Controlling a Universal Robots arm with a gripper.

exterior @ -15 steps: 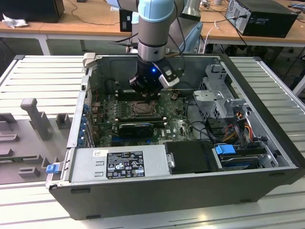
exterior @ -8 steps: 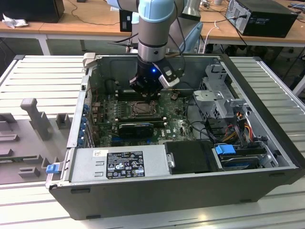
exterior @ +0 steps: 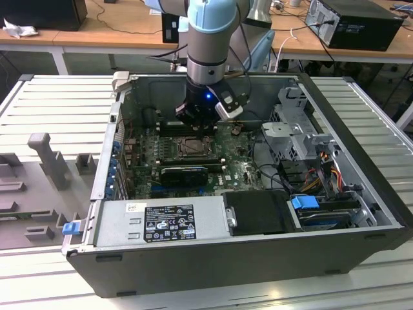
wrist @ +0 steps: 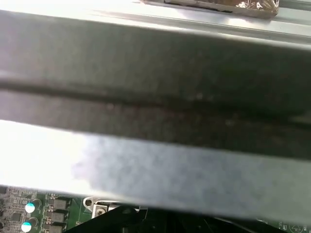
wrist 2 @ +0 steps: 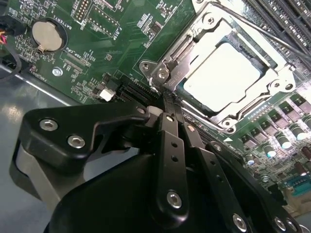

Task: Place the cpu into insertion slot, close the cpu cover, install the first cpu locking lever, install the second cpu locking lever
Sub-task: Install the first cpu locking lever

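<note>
Exterior view: the open grey metal computer case [exterior: 361, 161] lies on its side on a pale slatted table [exterior: 58, 97]. The arm's black gripper [exterior: 195, 124] hangs inside the case, just above the green motherboard [exterior: 242, 169], beside the square dark insertion slot with its silvery rim [exterior: 191, 147]. The gripper body hides the far edge of the slot, and the fingers cannot be told open or closed from here.

Second wrist view: the black linkage and fingers [wrist 2: 171, 141] cover the near part of the board; their tips are hidden behind the linkage, so their opening and any hold cannot be told. Beyond them, the flat square cpu with a pale silver-grey metal top [wrist 2: 223, 77] sits in the slot. The thin silvery metal cpu cover frame [wrist 2: 272, 90] lies down around it, the chip showing through its window. A thin wire lever [wrist 2: 252, 26] crosses the far side of the cover. A round silver coin battery [wrist 2: 46, 35] sits well apart.

First wrist view: a blurred grey metal wall [wrist: 155, 97] blocks most detail; a strip of green board [wrist: 43, 208] shows beneath it.
</note>
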